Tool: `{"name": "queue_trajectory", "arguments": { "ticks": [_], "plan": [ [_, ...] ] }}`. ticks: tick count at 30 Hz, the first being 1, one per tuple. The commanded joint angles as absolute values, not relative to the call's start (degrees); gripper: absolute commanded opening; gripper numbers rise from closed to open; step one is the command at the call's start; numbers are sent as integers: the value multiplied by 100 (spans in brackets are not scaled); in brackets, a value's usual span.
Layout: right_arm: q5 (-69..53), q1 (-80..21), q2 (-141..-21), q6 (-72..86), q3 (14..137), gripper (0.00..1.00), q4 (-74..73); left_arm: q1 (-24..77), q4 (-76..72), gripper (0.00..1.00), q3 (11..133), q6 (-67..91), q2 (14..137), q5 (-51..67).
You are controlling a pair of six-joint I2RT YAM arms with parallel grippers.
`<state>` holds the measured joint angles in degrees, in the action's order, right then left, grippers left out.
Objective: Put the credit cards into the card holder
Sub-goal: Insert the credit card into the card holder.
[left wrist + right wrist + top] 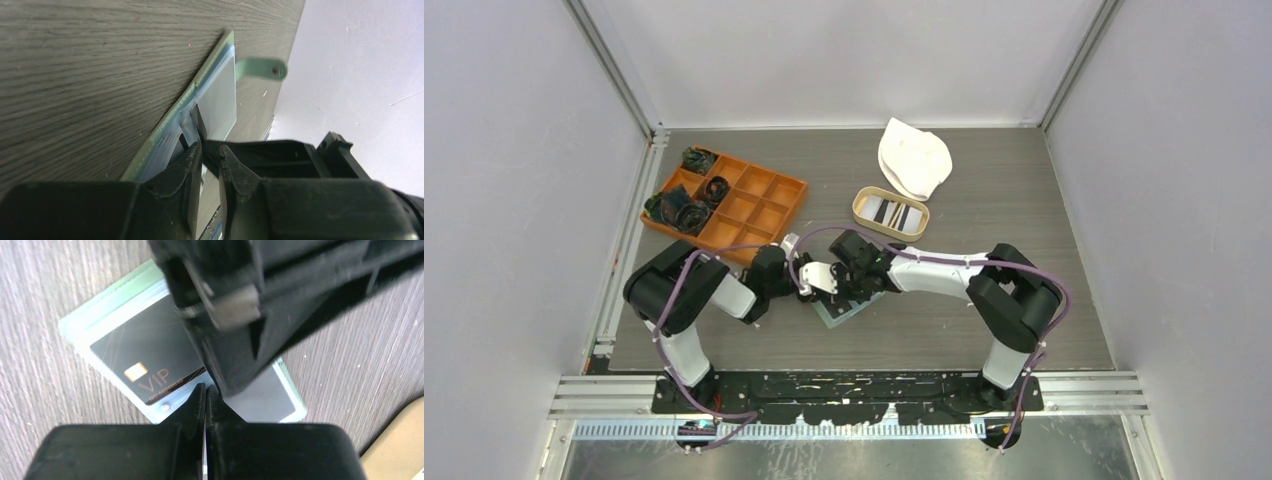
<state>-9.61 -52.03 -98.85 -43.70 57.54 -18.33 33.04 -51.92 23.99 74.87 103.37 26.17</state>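
Surface: grey wood-grain table (984,330), white walls around.
Card holder (75,330): open flat, near centre, between both grippers.
Cards: black card (145,355) and grey card (217,100) on its two halves.
Right gripper (206,390): fingers pressed together, tips at black card's edge.
Left gripper (210,147): fingers a narrow gap apart, over the holder.
Room: orange box (754,215) far-left, oval tray (861,205) far-centre; bare wood right.

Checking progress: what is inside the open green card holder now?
In the sage-green folding card holder, a black VIP card with a gold chip occupies one side and a plain grey card the other. The left end effector covers its middle, hiding anything there.
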Motion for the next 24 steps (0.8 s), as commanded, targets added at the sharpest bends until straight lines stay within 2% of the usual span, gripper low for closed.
{"name": "queue_trajectory", "arguments": {
  "ticks": [1, 3, 6, 12, 15, 18, 19, 22, 24],
  "plan": [
    [-950, -4954, -9625, -4289, 5809, 1, -2147, 3262, -4117, 22, 2365, 7005, 9910, 2583],
    [-1285, -4897, -9503, -4230, 5898, 3, -2329, 3265, -3816, 22, 2402, 6892, 9613, 2558],
    [-2029, -4764, -9263, -3998, 6092, 12, -2766, 3267, -3187, 22, 2481, 6602, 9008, 2463],
    [-3404, -4030, -8917, -3254, 6607, 23, -3434, 3263, -1599, 23, 2641, 5568, 7161, 1909],
    [-4342, -3391, -8896, -2439, 6656, 34, -3422, 3264, -1267, 22, 2524, 5024, 6234, 1658],
    [-5188, -2858, -9193, -1068, 6663, 35, -3280, 3263, -1388, 24, 2217, 4603, 5444, 1387],
    [-5181, -2771, -9301, -826, 6691, 35, -3303, 3259, -1474, 31, 2090, 4481, 5231, 1339],
    [-4856, -2695, -9551, -707, 6743, 35, -3440, 3261, -1851, 59, 1666, 4427, 4724, 1266],
    [-4646, -2694, -9718, -638, 6777, 35, -3444, 3257, -2211, 65, 1376, 4549, 4539, 1298]
  ]
}}
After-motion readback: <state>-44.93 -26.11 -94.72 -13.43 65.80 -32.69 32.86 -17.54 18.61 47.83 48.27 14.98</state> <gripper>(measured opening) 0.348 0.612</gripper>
